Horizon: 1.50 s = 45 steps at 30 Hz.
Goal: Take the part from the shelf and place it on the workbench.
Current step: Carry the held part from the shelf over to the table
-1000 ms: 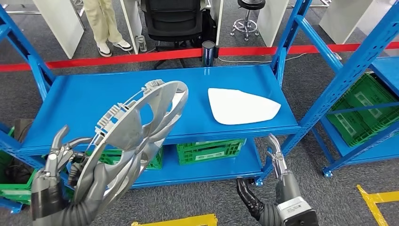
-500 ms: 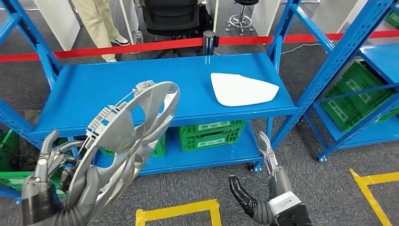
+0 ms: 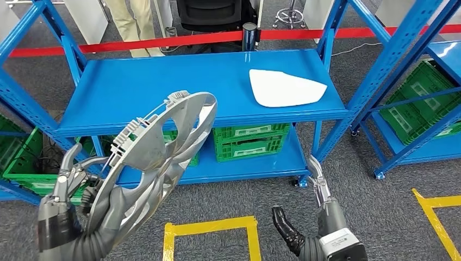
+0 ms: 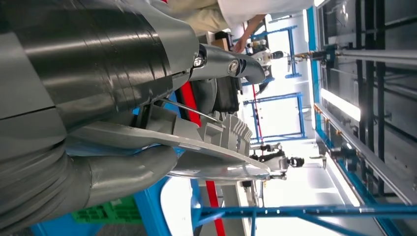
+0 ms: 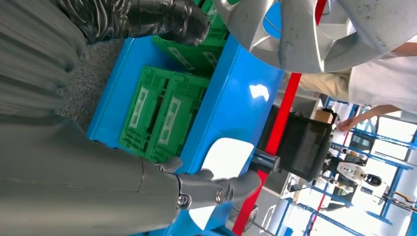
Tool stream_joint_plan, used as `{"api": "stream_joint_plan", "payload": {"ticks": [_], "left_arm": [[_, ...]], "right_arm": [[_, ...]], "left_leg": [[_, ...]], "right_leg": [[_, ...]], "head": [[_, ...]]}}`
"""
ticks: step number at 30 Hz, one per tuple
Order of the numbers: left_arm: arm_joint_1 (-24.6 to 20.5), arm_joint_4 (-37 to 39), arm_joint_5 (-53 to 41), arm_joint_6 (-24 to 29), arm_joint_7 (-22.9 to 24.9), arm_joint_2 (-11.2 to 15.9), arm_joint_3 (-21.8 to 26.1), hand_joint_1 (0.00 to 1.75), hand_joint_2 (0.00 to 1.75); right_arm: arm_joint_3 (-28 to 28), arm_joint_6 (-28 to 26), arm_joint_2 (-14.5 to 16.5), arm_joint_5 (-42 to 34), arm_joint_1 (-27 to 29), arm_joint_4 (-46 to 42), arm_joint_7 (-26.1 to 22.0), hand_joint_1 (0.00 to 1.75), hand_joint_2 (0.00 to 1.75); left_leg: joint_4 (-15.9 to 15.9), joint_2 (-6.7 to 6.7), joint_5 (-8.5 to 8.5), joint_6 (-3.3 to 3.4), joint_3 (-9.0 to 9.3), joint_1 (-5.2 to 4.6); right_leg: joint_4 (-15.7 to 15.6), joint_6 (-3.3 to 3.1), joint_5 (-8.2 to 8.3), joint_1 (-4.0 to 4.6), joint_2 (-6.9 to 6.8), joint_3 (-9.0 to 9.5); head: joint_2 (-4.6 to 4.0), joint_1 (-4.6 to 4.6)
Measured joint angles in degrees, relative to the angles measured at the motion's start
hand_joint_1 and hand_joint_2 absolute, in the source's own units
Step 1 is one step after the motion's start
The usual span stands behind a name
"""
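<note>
The left hand [image 3: 68, 187] grips the silver wheel cover [image 3: 157, 157] by its rim, tilted clear of the blue shelf's [image 3: 163, 87] front edge for carrying, while the right hand [image 3: 310, 217] hangs empty, fingers apart.

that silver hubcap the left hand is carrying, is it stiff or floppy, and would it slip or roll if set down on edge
The hubcap probably handles stiff: it keeps its dish shape while the left hand holds just its lower rim. It looks light for its size, thin-walled with open spokes. Its glossy finish may be slippery, and set on its round edge it would likely roll or tip.
</note>
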Motion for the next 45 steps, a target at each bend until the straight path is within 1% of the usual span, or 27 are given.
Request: {"api": "stream_joint_plan", "payload": {"ticks": [2,4,5,6,7,9,11,12,14,16,19,20,22,24,25,27,30,31,32,34,35,36,38,40,42,43,45], "left_arm": [[0.06,0.00,-0.01,0.07,-0.02,0.10,-0.04,1.75,1.75],[0.17,0.01,-0.02,0.16,-0.03,0.16,-0.10,1.75,1.75],[0.23,0.01,-0.02,0.20,-0.03,0.19,-0.15,1.75,1.75],[0.26,0.01,-0.02,0.23,-0.02,0.21,-0.21,1.75,1.75],[0.28,0.01,-0.02,0.25,-0.02,0.25,-0.28,1.75,1.75],[0.25,0.01,-0.04,0.26,-0.02,0.32,-0.41,1.75,1.75],[0.16,-0.02,-0.11,0.21,-0.01,0.36,-0.50,1.75,1.75],[0.08,-0.04,-0.15,0.19,-0.01,0.36,-0.53,1.75,1.75],[-0.04,-0.07,-0.16,0.15,0.03,0.37,-0.56,1.75,1.75],[-0.14,-0.04,-0.15,0.14,0.08,0.37,-0.62,1.75,1.75],[-0.21,0.04,-0.16,0.14,0.10,0.36,-0.72,1.75,1.75],[-0.20,0.07,-0.16,0.14,0.10,0.36,-0.75,1.75,1.75],[-0.18,0.11,-0.15,0.14,0.11,0.36,-0.80,1.75,1.75],[-0.16,0.11,-0.15,0.14,0.11,0.36,-0.82,1.75,1.75],[-0.15,0.11,-0.11,0.15,0.12,0.36,-0.83,1.75,1.75],[-0.09,0.11,0.01,0.17,0.16,0.37,-0.85,1.75,1.75],[-0.09,0.11,0.24,0.22,0.20,0.39,-0.91,1.75,1.75],[-0.08,0.11,0.38,0.26,0.20,0.43,-0.94,1.75,1.75],[-0.06,0.11,0.59,0.31,0.20,0.47,-0.99,1.75,1.75],[-0.04,0.16,1.17,0.46,0.15,0.58,-1.11,1.75,1.75],[-0.03,0.23,1.50,0.55,0.10,0.61,-1.18,1.75,1.75],[-0.03,0.31,1.83,0.62,0.05,0.63,-1.24,1.75,1.75],[-0.03,0.49,2.45,0.71,-0.02,0.67,-1.38,1.75,1.75],[-0.03,0.57,2.86,0.75,-0.08,0.74,-1.51,1.75,1.75],[-0.05,0.58,3.01,0.77,-0.14,0.82,-1.58,1.75,1.75],[-0.06,0.58,3.02,0.77,-0.15,0.85,-1.61,1.75,1.75],[-0.06,0.62,3.04,0.77,-0.16,0.89,-1.63,1.75,1.75]], "right_arm": [[0.00,0.02,0.01,-0.03,-0.06,0.00,0.01,0.00,1.75],[0.00,0.07,0.01,-0.15,-0.04,0.02,0.02,0.00,1.75],[0.00,0.10,0.01,-0.22,-0.03,0.03,0.02,0.00,1.75],[0.01,0.13,0.01,-0.28,-0.03,0.04,0.02,0.00,1.75],[0.01,0.14,0.01,-0.32,-0.03,0.04,0.02,0.00,1.75],[0.02,0.18,0.01,-0.37,-0.03,0.04,0.02,0.00,1.75],[0.02,0.25,0.01,-0.38,-0.08,0.04,0.02,0.00,1.75],[0.02,0.30,0.01,-0.39,-0.10,0.04,0.02,0.00,1.75],[0.02,0.43,0.03,-0.40,-0.16,0.04,0.01,0.00,1.75],[0.03,0.59,0.04,-0.43,-0.18,0.04,-0.01,0.00,1.75],[0.06,0.91,0.03,-0.73,-0.19,0.05,-0.02,0.00,1.75],[0.07,0.99,0.03,-0.86,-0.19,0.05,-0.02,0.00,1.75],[0.09,1.18,0.03,-1.04,-0.19,0.07,-0.02,0.00,1.75],[0.12,1.40,0.03,-1.27,-0.29,0.07,-0.02,0.00,1.75],[0.13,1.54,0.03,-1.39,-0.40,0.06,-0.03,0.00,1.75],[0.13,1.78,0.04,-1.53,-0.65,0.06,-0.06,0.00,1.75],[0.13,2.06,0.06,-1.63,-0.76,0.08,-0.09,0.00,1.75],[0.13,2.15,0.07,-1.71,-0.80,0.08,-0.09,0.00,1.75],[0.13,2.25,0.08,-1.81,-0.85,0.09,-0.09,0.00,1.75],[0.13,2.47,0.12,-2.05,-0.91,0.16,-0.09,0.00,1.75],[0.13,2.57,0.14,-2.15,-0.93,0.22,-0.09,0.00,1.75],[0.13,2.65,0.17,-2.26,-0.94,0.30,-0.09,0.00,1.75],[0.14,2.84,0.21,-2.41,-0.98,0.42,-0.13,0.00,1.75],[0.15,2.97,0.25,-2.48,-1.00,0.46,-0.17,0.00,1.75],[0.15,3.01,0.30,-2.49,-1.06,0.46,-0.21,0.00,1.75],[0.15,3.02,0.32,-2.49,-1.11,0.46,-0.22,0.00,1.75],[0.15,3.07,0.33,-2.51,-1.19,0.46,-0.24,0.00,1.75]], "left_leg": [[4.20,-0.07,-4.12,-0.37,-1.62,0.05],[11.67,-0.07,-8.82,-0.61,-3.68,0.07],[14.60,-0.07,-9.75,-0.68,-4.13,0.07],[15.89,-0.07,-9.44,-0.65,-3.73,0.06],[15.23,-0.07,-8.18,-0.50,-2.38,0.04],[8.64,-0.07,-5.85,0.20,2.87,-0.12],[1.27,-0.05,-6.41,0.76,8.02,-0.44],[-0.70,-0.05,-7.07,0.95,9.18,-0.62],[-1.88,-0.01,-6.51,1.35,9.25,-0.67],[-2.45,0.15,-5.17,2.02,8.37,-0.36],[-2.32,0.32,-3.32,2.52,6.05,-0.15],[-2.09,0.33,-2.69,2.47,5.01,-0.14],[-1.49,0.35,-1.48,2.27,2.79,-0.04],[-0.69,0.34,-0.46,1.82,0.73,0.14],[-0.27,0.31,-0.02,1.50,-0.08,0.15],[0.16,0.32,0.94,0.74,-0.94,0.14],[0.13,0.28,1.82,-0.33,-1.26,0.39],[0.84,0.22,0.69,-0.58,-1.62,0.47],[2.68,0.17,-1.65,-0.74,-2.31,0.52],[9.49,0.13,-7.96,-0.92,-3.94,0.54],[13.21,0.12,-10.06,-0.96,-4.49,0.53],[15.86,0.11,-10.61,-0.94,-4.43,0.50],[15.61,0.10,-8.18,-0.48,-1.75,0.34],[8.41,0.05,-6.17,0.58,4.38,-0.19],[0.61,0.03,-7.11,1.38,9.99,-0.75],[-1.51,0.03,-7.70,1.59,11.28,-0.98],[-2.81,0.12,-7.34,1.91,10.80,-0.93]], "right_leg": [[-0.22,-0.72,0.95,-0.19,-0.27,-0.73],[0.15,-1.18,1.74,-0.03,-0.33,-2.13],[0.39,-1.25,2.16,0.07,-0.34,-2.94],[0.69,-1.29,2.63,0.19,-0.33,-3.83],[1.01,-1.28,3.06,0.31,-0.32,-4.68],[1.63,-1.15,3.83,0.52,-0.24,-6.14],[2.08,-0.75,4.57,0.61,-0.24,-7.04],[2.16,-0.47,5.03,0.56,-0.28,-7.35],[2.14,0.17,5.86,0.42,-0.29,-7.86],[3.50,0.88,4.01,0.30,-0.05,-8.84],[12.37,1.88,-3.74,-0.17,0.16,-11.13],[15.49,2.14,-5.05,-0.36,0.16,-11.40],[17.23,2.54,-3.87,-0.70,0.16,-9.98],[11.67,2.87,-1.24,-1.04,0.17,-5.46],[7.53,2.88,-1.16,-1.03,0.22,-2.51],[1.98,2.30,-2.45,-0.78,0.37,0.81],[1.10,0.66,-1.95,-0.38,0.24,-0.04],[1.04,0.05,-1.42,-0.39,0.08,-0.47],[0.90,-0.51,-0.81,-0.43,-0.10,-1.00],[0.92,-1.20,0.44,-0.25,-0.25,-2.11],[0.96,-1.35,1.12,-0.10,-0.28,-2.75],[1.05,-1.40,1.84,0.05,-0.26,-3.46],[1.26,-1.39,3.26,0.38,-0.20,-5.26],[1.54,-1.23,4.39,0.62,-0.14,-6.74],[1.78,-0.84,5.37,0.65,-0.15,-7.54],[1.80,-0.55,5.92,0.61,-0.19,-7.87],[1.83,0.09,6.73,0.54,-0.13,-8.45]], "head": [[0.00,-0.67],[0.00,-1.46],[0.00,-1.75],[0.00,-2.03],[0.00,-2.29],[0.00,-2.68],[0.00,-2.73],[0.00,-2.73],[0.00,-2.76],[0.00,-2.69],[0.00,-1.67],[0.00,-1.41],[0.00,-1.10],[0.00,-0.84],[0.00,-0.64],[0.00,-0.50],[0.00,-0.83],[0.00,-1.04],[0.00,-1.40],[0.00,-2.23],[0.00,-2.56],[0.00,-2.80],[0.00,-3.19],[0.00,-3.37],[0.00,-3.34],[0.00,-3.32],[0.00,-3.40]]}}
